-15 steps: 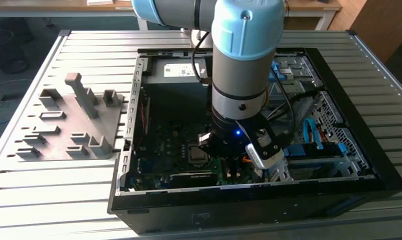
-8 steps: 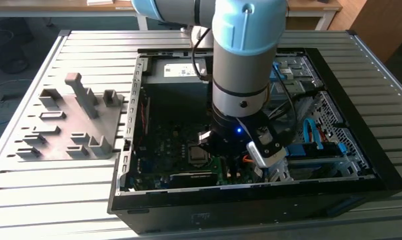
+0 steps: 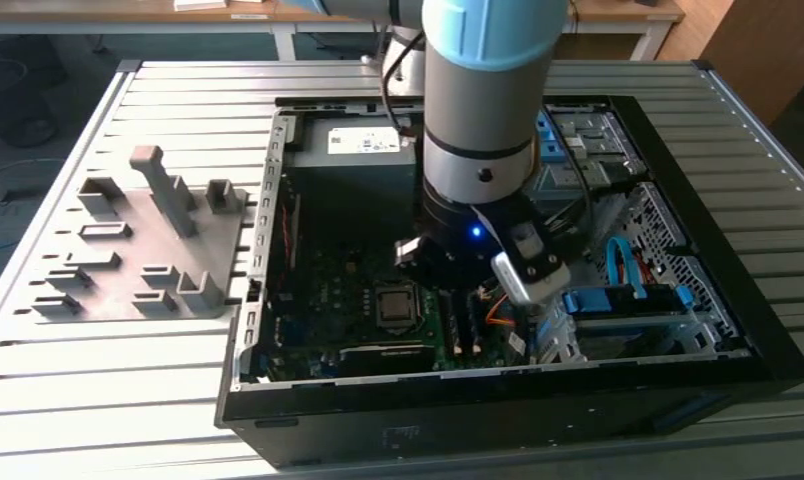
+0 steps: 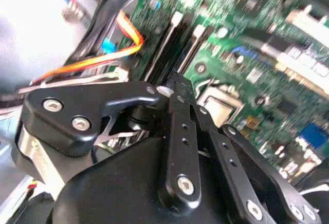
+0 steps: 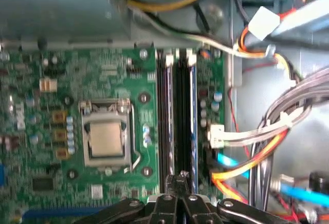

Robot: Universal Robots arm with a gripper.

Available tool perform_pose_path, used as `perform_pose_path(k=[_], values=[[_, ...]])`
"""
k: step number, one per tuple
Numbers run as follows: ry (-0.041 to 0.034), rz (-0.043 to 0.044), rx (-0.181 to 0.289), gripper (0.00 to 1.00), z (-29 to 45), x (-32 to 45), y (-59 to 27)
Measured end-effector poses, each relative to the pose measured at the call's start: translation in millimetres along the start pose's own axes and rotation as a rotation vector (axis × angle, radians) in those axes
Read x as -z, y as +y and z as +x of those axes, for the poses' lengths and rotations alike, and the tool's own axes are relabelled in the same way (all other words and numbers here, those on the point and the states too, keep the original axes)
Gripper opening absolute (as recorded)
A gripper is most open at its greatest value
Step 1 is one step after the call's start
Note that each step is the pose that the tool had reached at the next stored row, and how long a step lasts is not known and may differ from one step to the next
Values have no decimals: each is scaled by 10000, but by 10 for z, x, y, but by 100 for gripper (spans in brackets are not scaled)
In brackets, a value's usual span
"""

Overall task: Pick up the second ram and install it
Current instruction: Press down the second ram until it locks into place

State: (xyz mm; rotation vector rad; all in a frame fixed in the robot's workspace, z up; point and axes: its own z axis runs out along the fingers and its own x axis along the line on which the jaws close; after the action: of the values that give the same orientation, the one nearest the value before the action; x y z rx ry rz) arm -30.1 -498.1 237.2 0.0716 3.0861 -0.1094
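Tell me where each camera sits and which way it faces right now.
Exterior view: off the arm, high, looking down into the open computer case; the arm shows.
First wrist view: on the wrist, facing down at the motherboard; the shut gripper shows.
Second wrist view: on the wrist, slanting past the gripper's fingers toward the board.
Both wrist views share the memory slots and processor socket.

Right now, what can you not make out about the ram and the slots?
1. Exterior view: the arm and hand hide part of the slots.
2. First wrist view: the hand covers the slots' near end; whether a ram sits seated there is unclear.
3. Second wrist view: the hand blocks the slots' near end and much of the board.
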Motion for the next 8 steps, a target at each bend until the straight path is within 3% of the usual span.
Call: perform_pose_path(k=[7, 8], values=[[-1, -1, 15, 10, 14, 22, 306], [-1, 0, 16, 10, 14, 23, 318]])
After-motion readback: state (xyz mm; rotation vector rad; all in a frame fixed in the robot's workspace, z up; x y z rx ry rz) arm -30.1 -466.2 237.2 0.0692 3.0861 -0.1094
